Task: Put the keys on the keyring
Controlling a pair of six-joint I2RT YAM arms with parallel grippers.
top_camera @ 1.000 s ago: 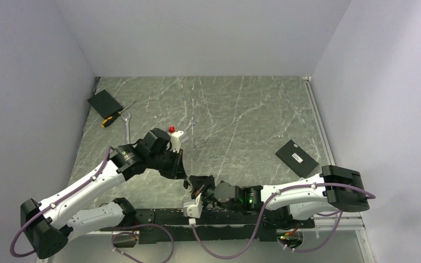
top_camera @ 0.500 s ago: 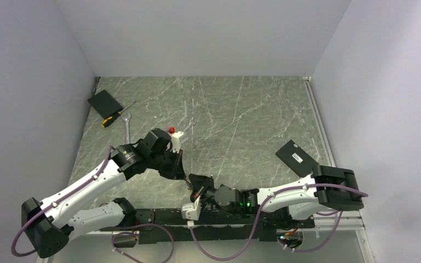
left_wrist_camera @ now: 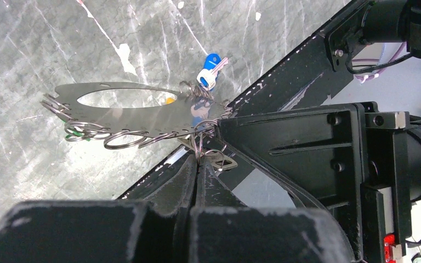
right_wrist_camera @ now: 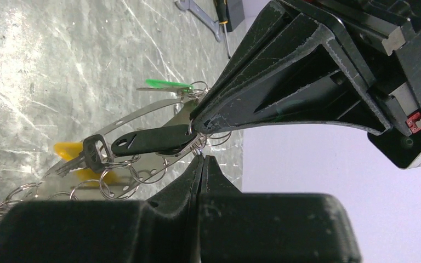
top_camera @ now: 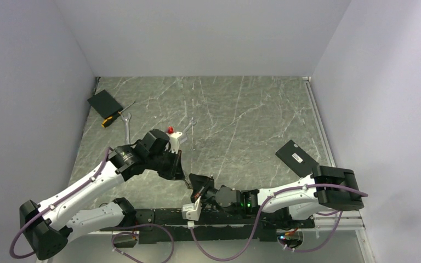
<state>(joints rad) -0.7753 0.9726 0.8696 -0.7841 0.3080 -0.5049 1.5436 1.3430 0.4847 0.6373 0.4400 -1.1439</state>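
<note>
Apparently left gripper (left_wrist_camera: 200,165) and right gripper (right_wrist_camera: 201,162) both pinch the keyring (left_wrist_camera: 142,118), fingers closed. Pulling apart could yank it loose.

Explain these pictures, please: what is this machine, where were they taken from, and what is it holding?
This is a two-armed robot bolted to a marbled table. The wide picture looks down from above; the other two come from a camera on each wrist, so the black wedges at the bottom are that arm's own fingers. The left gripper and right gripper are both shut on the keyring, a flat silver plate edged with wire rings. A blue key, green key, black key and yellow key are bunched with it. A spanner, a screwdriver and a black box lie aside.
</note>
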